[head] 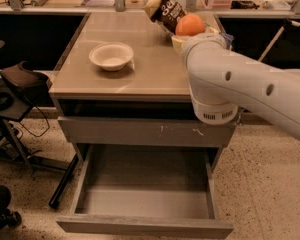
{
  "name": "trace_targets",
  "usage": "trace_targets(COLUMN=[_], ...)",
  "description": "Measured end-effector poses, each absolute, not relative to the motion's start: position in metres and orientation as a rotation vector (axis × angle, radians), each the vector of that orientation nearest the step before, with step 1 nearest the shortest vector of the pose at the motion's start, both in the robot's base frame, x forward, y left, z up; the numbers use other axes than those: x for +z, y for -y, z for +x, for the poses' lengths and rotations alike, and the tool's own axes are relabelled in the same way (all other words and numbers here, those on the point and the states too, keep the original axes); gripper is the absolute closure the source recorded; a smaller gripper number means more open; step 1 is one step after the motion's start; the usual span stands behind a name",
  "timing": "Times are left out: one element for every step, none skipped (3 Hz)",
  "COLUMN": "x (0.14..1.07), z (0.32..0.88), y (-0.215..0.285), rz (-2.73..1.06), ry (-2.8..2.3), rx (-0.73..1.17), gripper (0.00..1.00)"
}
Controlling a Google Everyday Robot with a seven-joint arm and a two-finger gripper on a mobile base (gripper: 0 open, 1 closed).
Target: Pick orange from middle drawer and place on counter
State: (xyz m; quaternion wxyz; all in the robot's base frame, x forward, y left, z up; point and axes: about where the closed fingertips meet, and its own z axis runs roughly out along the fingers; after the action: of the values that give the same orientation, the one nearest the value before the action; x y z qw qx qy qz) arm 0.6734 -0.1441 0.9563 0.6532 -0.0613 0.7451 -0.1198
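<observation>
Beige counter [140, 76] — white bowl [111, 55], dark snack bag [166, 10] on it, gripper [186, 35] holding orange [190, 24] over far-right

Thick white arm [250, 84] with small dark holes and a ribbed joint collar; its cream gripper [192, 36] sits over the far right of the counter [115, 79].

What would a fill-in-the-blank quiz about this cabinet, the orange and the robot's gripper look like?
1. The gripper, over the right rear of the counter, holds the ___.
2. The only dish on the counter is a white ___.
3. The middle drawer is pulled out; the scratched drawer front sits directly ___ it.
Missing words: orange; bowl; above.
</observation>
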Motion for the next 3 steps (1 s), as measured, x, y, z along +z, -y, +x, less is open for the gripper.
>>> trace_targets(x=[0.924, 0.885, 0.858], z=[0.718, 0.732, 0.732], y=[0.125, 0.132, 0.143], rz=[-0.156, -0.172, -0.161], ry=[-1.734, -1.818, -1.889], rx=[-0.306, -0.354, -0.353], gripper=[1.00, 1.00, 1.00])
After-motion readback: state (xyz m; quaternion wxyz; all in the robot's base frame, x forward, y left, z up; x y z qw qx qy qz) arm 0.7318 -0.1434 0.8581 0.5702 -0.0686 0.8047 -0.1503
